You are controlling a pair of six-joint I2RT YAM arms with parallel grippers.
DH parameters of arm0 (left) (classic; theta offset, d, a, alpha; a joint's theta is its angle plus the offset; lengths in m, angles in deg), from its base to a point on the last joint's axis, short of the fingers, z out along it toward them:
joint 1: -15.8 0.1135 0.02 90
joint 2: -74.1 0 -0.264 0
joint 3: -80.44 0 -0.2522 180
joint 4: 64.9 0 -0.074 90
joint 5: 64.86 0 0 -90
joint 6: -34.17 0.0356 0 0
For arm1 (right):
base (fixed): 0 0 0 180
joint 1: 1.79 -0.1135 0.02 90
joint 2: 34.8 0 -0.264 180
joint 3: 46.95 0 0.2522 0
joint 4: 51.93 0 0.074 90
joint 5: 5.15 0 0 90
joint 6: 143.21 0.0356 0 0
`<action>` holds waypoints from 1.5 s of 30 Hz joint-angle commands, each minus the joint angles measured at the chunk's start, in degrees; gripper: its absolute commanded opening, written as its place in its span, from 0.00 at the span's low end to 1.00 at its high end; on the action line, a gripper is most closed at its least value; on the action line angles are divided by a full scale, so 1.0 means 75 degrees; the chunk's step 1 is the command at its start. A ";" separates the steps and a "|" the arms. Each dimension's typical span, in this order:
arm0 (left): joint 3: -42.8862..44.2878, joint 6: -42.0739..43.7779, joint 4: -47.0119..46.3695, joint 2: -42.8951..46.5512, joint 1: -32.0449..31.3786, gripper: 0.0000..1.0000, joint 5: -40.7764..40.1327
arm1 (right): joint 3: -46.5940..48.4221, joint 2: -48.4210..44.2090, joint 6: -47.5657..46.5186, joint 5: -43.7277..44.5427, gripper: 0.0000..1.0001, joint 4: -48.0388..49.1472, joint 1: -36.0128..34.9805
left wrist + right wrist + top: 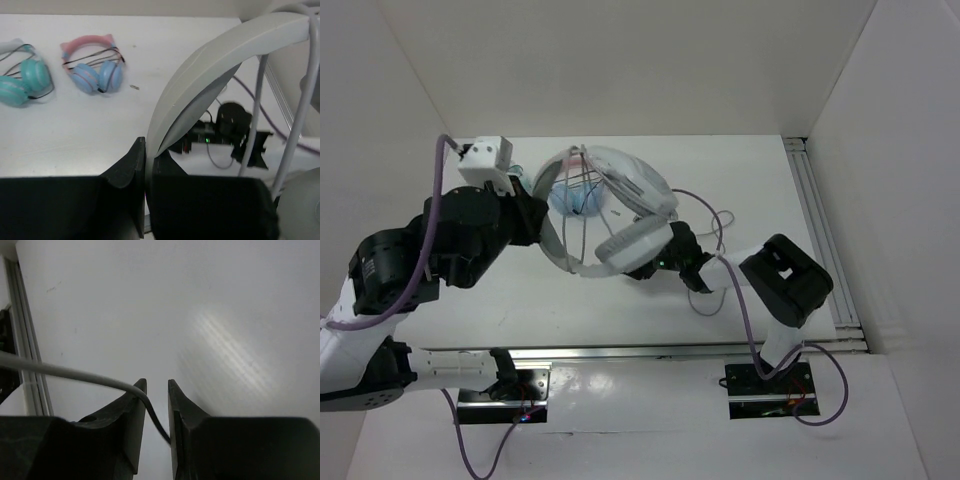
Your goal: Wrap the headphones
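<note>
Your left fingers (125, 172) are clamped tight on the wide padded headband (215, 60) of the large white-and-grey over-ear headphones (638, 185). They're held up over the white tabletop (750, 175), mid-left. Left arm is folded in from the left side. Right arm reaches in low from the right, just beside the lower ear cup (630, 240). Right fingers (131, 440) stand narrowly apart, with the thin grey cable (75, 374) running loose through the gap, not pinched.

Handling, my read: the band looks stiff and light, a good anchor, so hold mid-band. The cable looks limp, springy and slippery. Take it close to the cup and keep tension, or the loops slide off. Don't yank the cup joint.
</note>
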 commanded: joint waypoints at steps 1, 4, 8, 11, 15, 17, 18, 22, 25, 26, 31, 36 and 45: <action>0.1360 -0.1608 -0.0411 -0.0339 -0.0006 0.00 -0.2010 | -0.0486 0.0270 0.0589 -0.0332 0.31 0.2219 -0.0388; 0.1936 -0.1516 -0.0151 -0.0948 0.0110 0.00 -0.2281 | -0.0967 0.0423 0.0729 -0.0331 0.29 0.2747 -0.0482; 0.2475 -0.1223 -0.0151 -0.1604 0.0905 0.00 -0.2200 | -0.1774 -0.0172 0.0648 0.0286 0.11 0.2773 -0.0821; 0.2946 -0.0649 -0.0151 -0.2051 0.2147 0.00 -0.1451 | -0.2255 -0.1226 0.0414 0.1513 0.03 0.2155 -0.1348; 0.2878 -0.0319 -0.0151 -0.2731 0.3308 0.00 -0.0712 | -0.2784 -0.3053 0.0343 0.3684 0.00 0.0644 -0.2379; 0.2225 -0.0319 -0.0232 -0.2826 0.3894 0.00 -0.0536 | -0.2784 -0.4221 0.0343 0.4504 0.00 -0.0048 -0.3219; 0.1942 -0.0319 -0.0442 -0.2826 0.4116 0.00 -0.0419 | -0.2784 -0.4577 0.0343 0.5065 0.00 -0.0759 -0.3492; 0.0546 -0.0413 -0.1099 -0.2732 0.5043 0.00 0.0133 | -0.2259 -0.5961 0.0518 0.6321 0.00 -0.2299 -0.4921; 0.0088 -0.0694 -0.1100 -0.3001 0.5442 0.00 0.0238 | -0.1488 -0.6326 0.0518 0.6920 0.00 -0.3319 -0.5883; 0.0006 -0.0845 -0.1100 -0.3001 0.5524 0.00 0.0308 | -0.1275 -0.6327 0.0437 0.7073 0.00 -0.3542 -0.6059; -0.0440 -0.0671 -0.1066 -0.3352 0.5093 0.00 -0.0100 | 0.0119 -0.5695 0.0004 0.7765 0.00 -0.4937 -0.6553; -0.0603 -0.0437 -0.0317 -0.4230 0.4611 0.00 -0.0114 | 0.1982 -0.4735 -0.0840 0.8210 0.00 -0.6142 -0.6553; -0.2699 0.0416 -0.1063 -0.3309 0.3592 0.00 0.0201 | 0.3344 -0.4790 -0.1943 1.0378 0.00 -0.7551 -0.5219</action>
